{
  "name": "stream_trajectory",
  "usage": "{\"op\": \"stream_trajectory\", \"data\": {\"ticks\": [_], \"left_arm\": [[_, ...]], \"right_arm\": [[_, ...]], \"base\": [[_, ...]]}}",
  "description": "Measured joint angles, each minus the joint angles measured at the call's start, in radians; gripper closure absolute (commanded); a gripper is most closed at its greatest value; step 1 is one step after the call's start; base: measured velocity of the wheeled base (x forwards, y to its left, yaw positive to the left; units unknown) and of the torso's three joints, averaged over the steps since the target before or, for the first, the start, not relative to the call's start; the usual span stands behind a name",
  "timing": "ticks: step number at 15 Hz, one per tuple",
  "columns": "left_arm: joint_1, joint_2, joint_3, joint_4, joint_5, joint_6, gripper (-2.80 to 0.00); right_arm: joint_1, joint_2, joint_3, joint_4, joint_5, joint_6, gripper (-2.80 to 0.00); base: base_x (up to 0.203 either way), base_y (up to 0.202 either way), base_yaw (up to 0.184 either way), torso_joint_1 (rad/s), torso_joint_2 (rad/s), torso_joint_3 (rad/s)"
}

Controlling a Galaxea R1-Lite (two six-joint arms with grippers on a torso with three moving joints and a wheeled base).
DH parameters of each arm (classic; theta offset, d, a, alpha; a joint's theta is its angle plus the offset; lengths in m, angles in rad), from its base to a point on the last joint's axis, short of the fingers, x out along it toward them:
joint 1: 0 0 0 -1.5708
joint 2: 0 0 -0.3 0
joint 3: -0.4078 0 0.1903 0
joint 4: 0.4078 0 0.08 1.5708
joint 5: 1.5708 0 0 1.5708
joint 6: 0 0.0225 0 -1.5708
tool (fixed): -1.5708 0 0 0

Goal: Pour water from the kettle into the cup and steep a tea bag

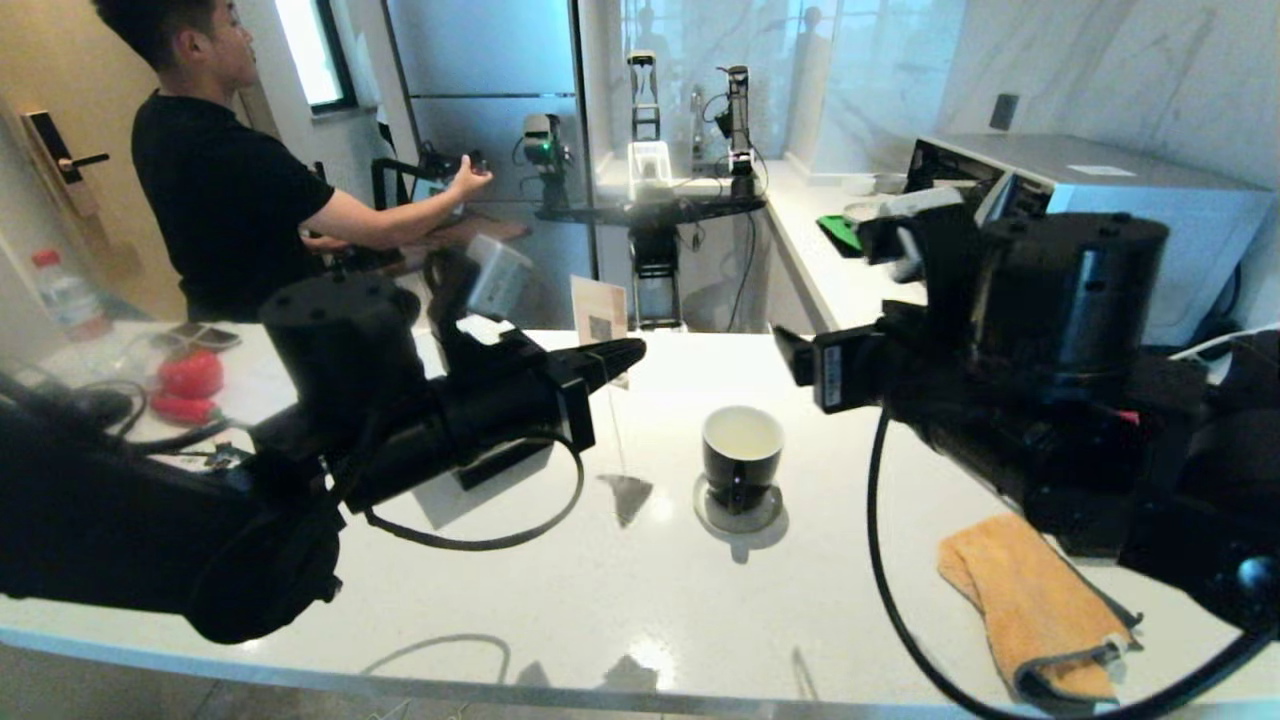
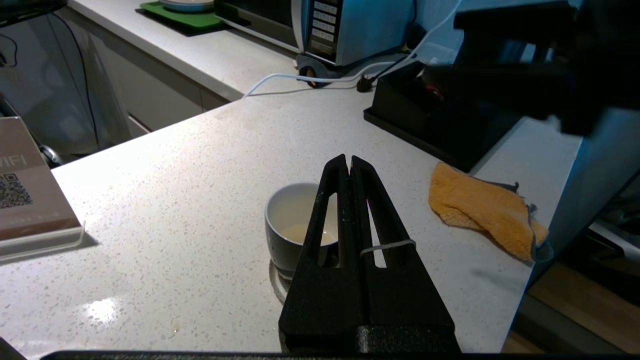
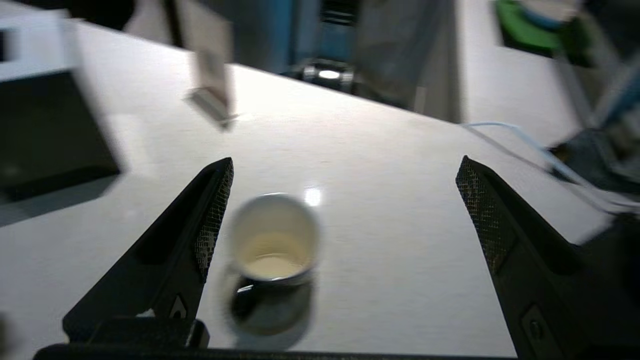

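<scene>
The black cup [image 1: 741, 455] with a white inside stands on a round grey coaster [image 1: 738, 518] mid-counter. A little pale water lies in its bottom [image 2: 300, 232]. My left gripper [image 1: 638, 350] hovers left of the cup, shut on a thin pale string [image 2: 387, 246]. From that string the dark tea bag [image 1: 626, 497] hangs above the counter, left of the cup. In the left wrist view the gripper [image 2: 348, 159] covers the tea bag. My right gripper [image 3: 345, 165] is open and empty above the counter, the cup [image 3: 274, 240] near one finger. The kettle is out of view.
An orange cloth [image 1: 1030, 600] lies at the front right. A QR sign [image 1: 598, 310] stands at the back, a black tissue box [image 3: 45, 130] to the left. A microwave [image 1: 1100, 190] and a black tray [image 2: 425, 115] are at the right. A person [image 1: 230, 190] stands back left.
</scene>
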Motion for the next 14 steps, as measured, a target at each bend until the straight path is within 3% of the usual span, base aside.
{"op": "stream_trajectory", "data": {"ticks": [1,5,12,14], "left_arm": [[0.000,-0.003,0.002,0.000,0.000,0.000,0.00],[0.000,-0.015,0.009,0.000,-0.002,0.001,0.00],[0.001,-0.029,0.026,0.000,-0.003,0.001,0.00],[0.001,-0.029,0.027,0.000,-0.006,0.001,0.00]], "right_arm": [[-0.041,-0.006,0.017,-0.026,-0.004,-0.023,0.00],[-0.162,-0.047,0.093,-0.103,-0.006,-0.056,0.00],[-0.270,-0.197,0.297,-0.249,-0.007,-0.070,0.00],[-0.355,-0.245,0.375,-0.287,-0.007,-0.081,0.00]], "base": [[0.000,0.000,0.000,0.000,0.00,0.000],[0.000,0.000,0.000,0.000,0.00,0.000],[0.000,0.000,0.000,0.000,0.00,0.000],[0.000,0.000,0.000,0.000,0.00,0.000]]}}
